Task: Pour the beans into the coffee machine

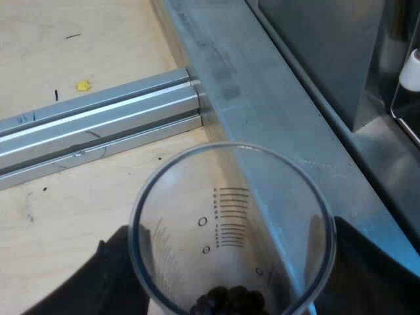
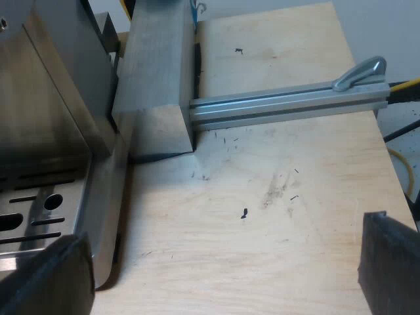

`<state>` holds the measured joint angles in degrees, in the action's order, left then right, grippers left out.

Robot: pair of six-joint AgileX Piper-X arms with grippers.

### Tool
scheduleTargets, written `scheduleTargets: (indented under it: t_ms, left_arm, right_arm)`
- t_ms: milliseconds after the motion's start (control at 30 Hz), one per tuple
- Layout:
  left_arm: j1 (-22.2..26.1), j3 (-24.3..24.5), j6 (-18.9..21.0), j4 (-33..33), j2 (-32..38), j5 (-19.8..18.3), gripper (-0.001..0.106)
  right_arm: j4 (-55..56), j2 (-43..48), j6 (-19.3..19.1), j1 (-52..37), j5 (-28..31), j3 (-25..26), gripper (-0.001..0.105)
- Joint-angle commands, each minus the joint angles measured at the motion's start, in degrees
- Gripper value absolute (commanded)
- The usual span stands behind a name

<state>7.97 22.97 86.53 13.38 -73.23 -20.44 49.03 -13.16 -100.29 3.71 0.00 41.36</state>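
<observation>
Some beans (image 1: pixel 226 302) are seen in the measuring glass (image 1: pixel 226 216), clamped by the left gripper (image 1: pixel 239 279). Over the bench (image 2: pixel 295 131), the right gripper (image 2: pixel 216 269) is spread wide.

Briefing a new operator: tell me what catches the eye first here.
The clear measuring glass stands out, a few dark beans at its bottom, clamped in the left gripper near the machine's steel side. The right gripper hangs open over the plywood board by the drip tray.
</observation>
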Motion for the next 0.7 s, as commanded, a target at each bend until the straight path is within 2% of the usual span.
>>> scheduleTargets:
  t_ms: [33, 533, 700]
  left_arm:
    - [-0.27, 0.22, -0.27, 0.25, -0.06, -0.42, 0.017]
    - [0.05, 0.35, 1.02, 0.78, 0.12, -0.85, 0.017]
    - [0.23, 1.35, 1.05, 1.06, 2.11, -0.85, 0.017]
  right_arm:
    - [-0.2, 0.26, -0.18, -0.05, 0.0, 0.69, 0.082]
    - [-0.2, 0.26, -0.18, -0.05, 0.0, 0.69, 0.082]
    - [-0.2, 0.26, -0.18, -0.05, 0.0, 0.69, 0.082]
